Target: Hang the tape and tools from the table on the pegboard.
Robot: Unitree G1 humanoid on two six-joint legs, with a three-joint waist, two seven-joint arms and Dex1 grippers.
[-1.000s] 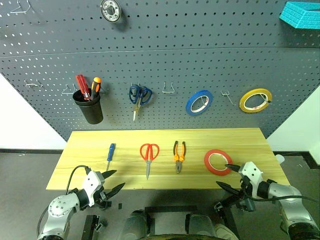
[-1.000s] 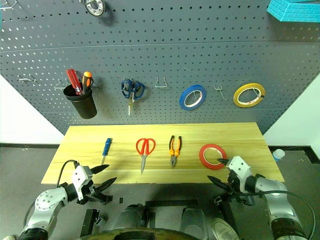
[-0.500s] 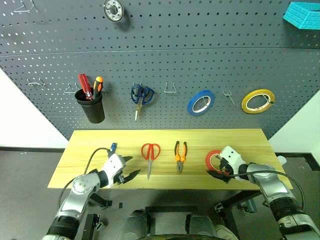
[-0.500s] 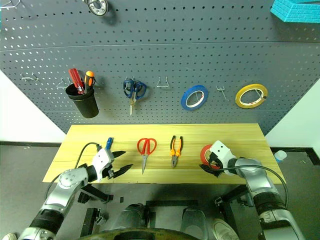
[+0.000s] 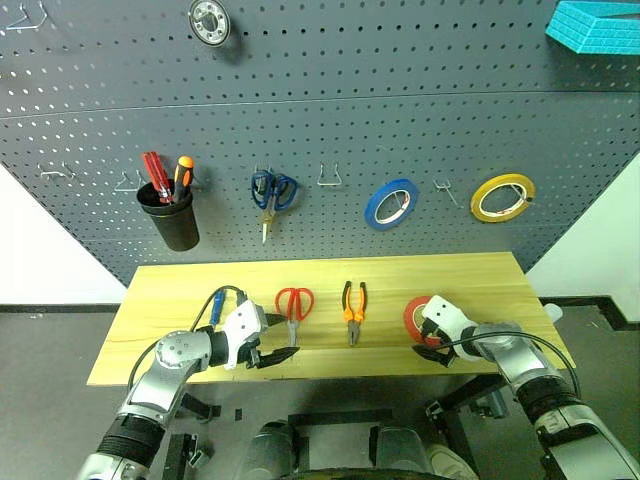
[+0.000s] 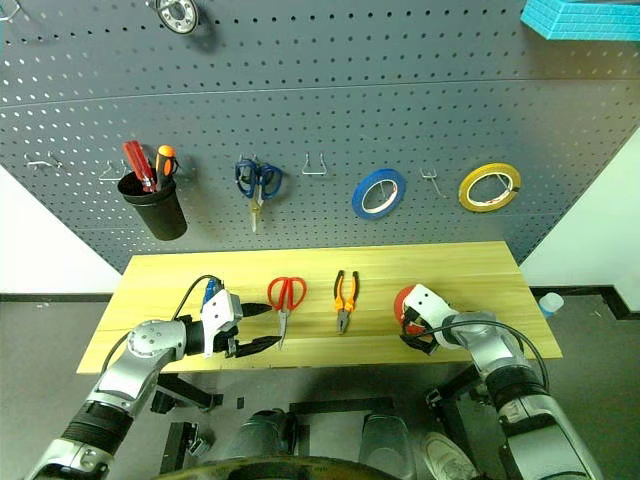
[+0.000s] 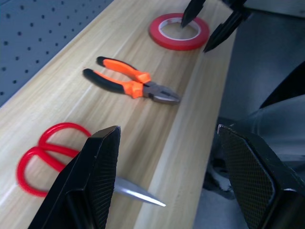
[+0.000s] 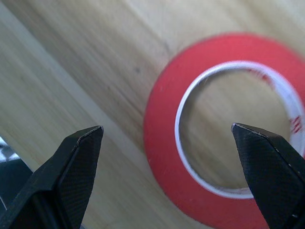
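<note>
The red tape point(image 5: 412, 312) lies flat on the table point(image 5: 480, 280) at the right. My right gripper point(image 5: 428, 338) hangs open just over the tape's near side point(image 8: 162, 138): one finger stands over the ring's hole, the other outside it by the table's edge. The red-handled scissors point(image 5: 293, 303) and the orange-and-black pliers point(image 5: 353, 308) lie mid-table. My left gripper point(image 5: 282, 337) is open beside the scissors' blade tip point(image 7: 143, 195), holding nothing. The blue-handled screwdriver point(image 5: 215, 305) lies behind my left wrist, partly hidden. The pegboard point(image 5: 400, 100) rises behind the table.
A black cup point(image 5: 170, 222) with red and orange screwdrivers, blue scissors point(image 5: 271, 190), a blue ring point(image 5: 390, 203) and a yellow ring point(image 5: 502, 197) hang on the board. Bare hooks point(image 5: 330, 178) point(image 5: 447, 190) sit between them. A teal object point(image 5: 590, 25) sits at the top right.
Both arms came up from below the table's front edge. The left gripper moved right to the scissors' tip. The right gripper moved in and down over the red tape.
</note>
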